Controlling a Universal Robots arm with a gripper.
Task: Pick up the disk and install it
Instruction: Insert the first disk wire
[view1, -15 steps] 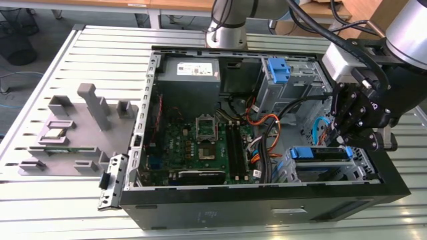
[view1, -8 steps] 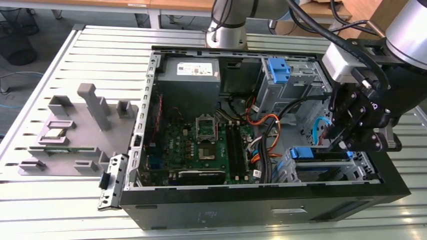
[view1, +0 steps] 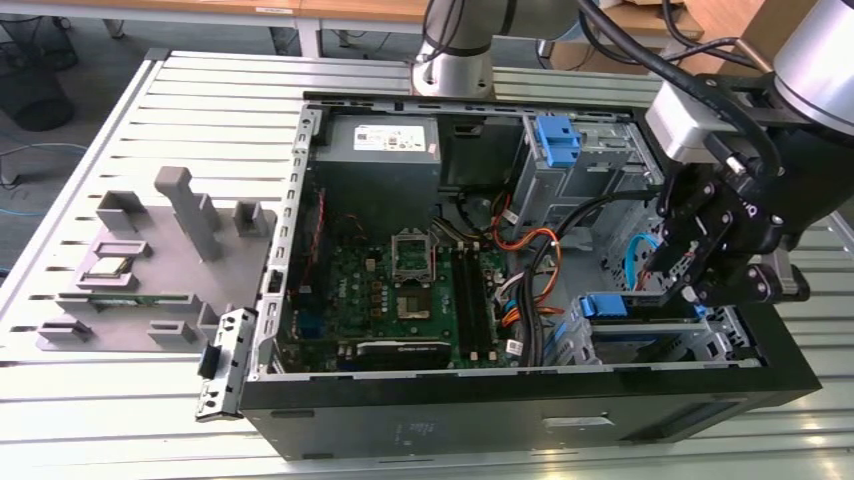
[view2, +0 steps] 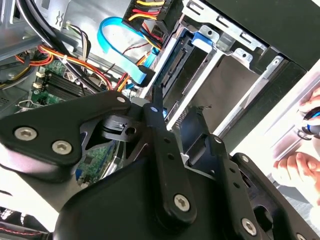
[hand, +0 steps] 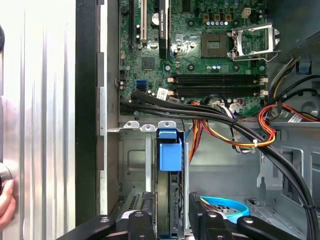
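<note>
Nearly home: disk in the bay, grip released

Gripper (hand: 170, 212) is open over the disk (hand: 169, 182), fingers apart, in the first wrist view. The disk stands edge-on inside the drive bay (hand: 135, 128), blue tab toward the motherboard (hand: 200, 55). Pick-up done. Insertion looks well advanced. Can't confirm full seating.

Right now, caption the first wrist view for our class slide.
Gripper at the blue-framed disk standing edge-on in the drive bay, motherboard beyond.
</note>
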